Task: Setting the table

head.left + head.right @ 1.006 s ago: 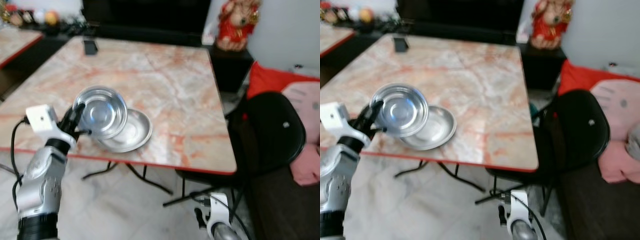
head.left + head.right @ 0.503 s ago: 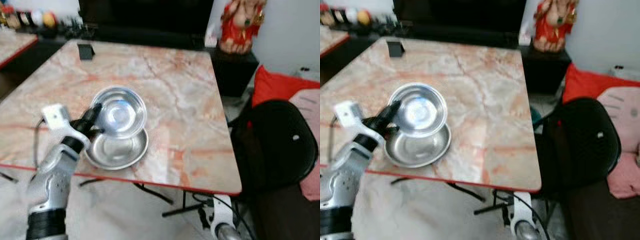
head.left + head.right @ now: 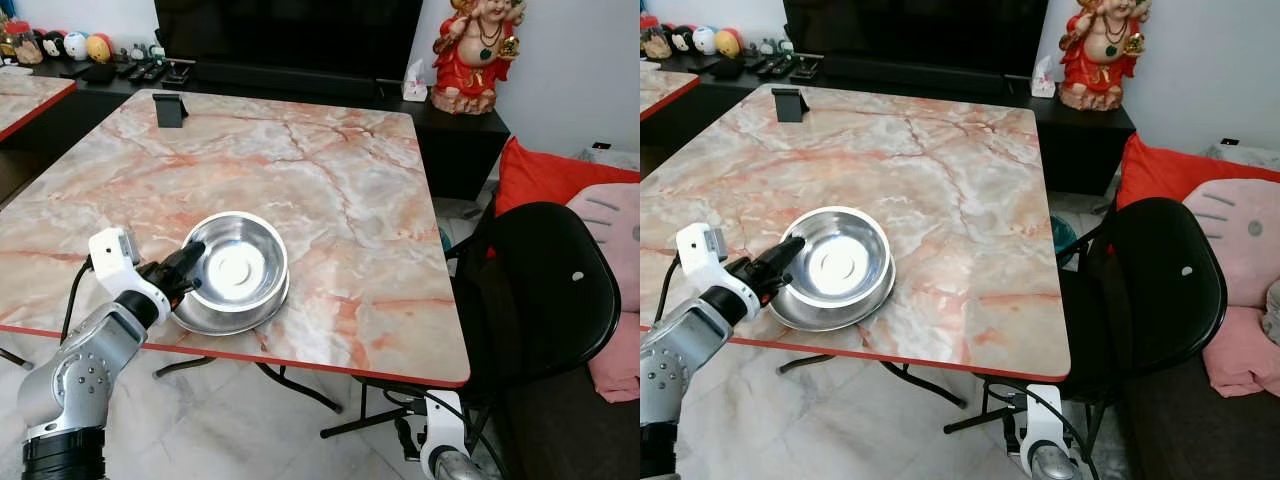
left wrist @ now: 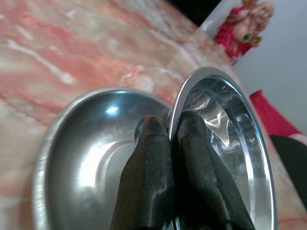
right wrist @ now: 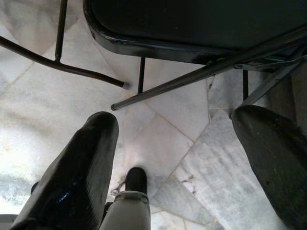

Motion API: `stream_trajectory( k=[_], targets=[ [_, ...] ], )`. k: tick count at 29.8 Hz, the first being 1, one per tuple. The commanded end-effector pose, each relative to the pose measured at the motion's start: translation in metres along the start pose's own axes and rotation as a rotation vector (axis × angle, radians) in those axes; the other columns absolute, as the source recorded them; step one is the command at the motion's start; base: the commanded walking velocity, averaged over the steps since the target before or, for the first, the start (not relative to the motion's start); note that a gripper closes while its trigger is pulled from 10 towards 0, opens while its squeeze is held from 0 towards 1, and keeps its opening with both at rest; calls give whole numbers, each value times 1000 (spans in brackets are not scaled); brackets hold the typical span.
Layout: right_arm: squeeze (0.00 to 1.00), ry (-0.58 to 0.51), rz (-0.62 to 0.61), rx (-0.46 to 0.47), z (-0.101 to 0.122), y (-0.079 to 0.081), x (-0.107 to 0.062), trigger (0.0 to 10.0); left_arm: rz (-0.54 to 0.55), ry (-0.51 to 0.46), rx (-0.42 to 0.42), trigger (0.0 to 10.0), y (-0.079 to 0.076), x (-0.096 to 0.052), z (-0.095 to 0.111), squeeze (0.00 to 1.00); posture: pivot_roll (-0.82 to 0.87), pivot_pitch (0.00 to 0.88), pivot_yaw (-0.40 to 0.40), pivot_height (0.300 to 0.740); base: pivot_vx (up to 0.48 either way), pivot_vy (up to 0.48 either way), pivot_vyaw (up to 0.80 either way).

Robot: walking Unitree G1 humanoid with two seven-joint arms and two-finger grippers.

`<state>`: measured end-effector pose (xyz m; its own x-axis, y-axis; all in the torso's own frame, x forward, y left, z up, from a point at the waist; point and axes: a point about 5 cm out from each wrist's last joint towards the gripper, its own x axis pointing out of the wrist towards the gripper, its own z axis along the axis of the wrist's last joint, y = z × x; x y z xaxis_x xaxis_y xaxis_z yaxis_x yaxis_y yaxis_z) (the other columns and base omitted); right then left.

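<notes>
Left end effector (image 3: 190, 270) is right at the near edge of the table (image 3: 330, 170), its two black fingers (image 4: 148, 163) pinching the rim of the steel bowl (image 3: 235, 270), one finger inside the rim and one outside. That bowl is held tilted over a second, wider steel bowl (image 3: 215, 318), which lies flat on the marble-pattern top just beside the red front edge. From the head camera the lower bowl is mostly covered; just a crescent of its rim peeks out along the near side. In the left wrist view the fingers block the spot where the two bowls meet, so I can't tell whether they touch there.

Right end effector (image 5: 172, 158) hangs low beside the black chair (image 3: 540, 270), fingers spread wide apart over the pale marble floor (image 5: 43, 110), the chair's seat and thin metal legs just ahead of it. From the head camera only the top of that arm pokes in at the bottom edge.

Far across the table stands a small dark stand (image 3: 170, 108), too small to identify. Behind it, a red figurine (image 3: 474, 52) on a dark cabinet, and red and pink cushions (image 3: 590, 185) cut off by the frame edge.
</notes>
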<state>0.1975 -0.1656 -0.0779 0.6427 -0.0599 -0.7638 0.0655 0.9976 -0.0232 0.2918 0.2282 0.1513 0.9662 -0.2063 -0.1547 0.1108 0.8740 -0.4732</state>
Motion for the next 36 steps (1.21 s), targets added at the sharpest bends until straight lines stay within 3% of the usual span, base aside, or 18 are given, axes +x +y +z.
stream_trajectory(
  k=[1, 6, 11, 36],
  targets=[
    [0, 3, 0, -11, 1, 0, 0, 10000, -28, -8, 13, 10000, -7, 2, 8, 0, -31, 0, -75, 740, 0, 0, 0],
    [0, 4, 2, -9, 1, 0, 0, 10000, -5, -30, -8, 10000, -8, 3, 12, 0, -30, 0, -73, 740, 0, 0, 0],
    [0, 4, 4, -8, 1, 1, 0, 10000, 58, -56, -96, 10000, -7, 9, 14, 0, -32, 0, -73, 740, 0, 0, 0],
    [0, 4, 3, -8, 1, 1, 0, 10000, 144, 22, -94, 10000, 3, 11, -2, 0, -36, 0, -67, 740, 0, 0, 0]
  ],
)
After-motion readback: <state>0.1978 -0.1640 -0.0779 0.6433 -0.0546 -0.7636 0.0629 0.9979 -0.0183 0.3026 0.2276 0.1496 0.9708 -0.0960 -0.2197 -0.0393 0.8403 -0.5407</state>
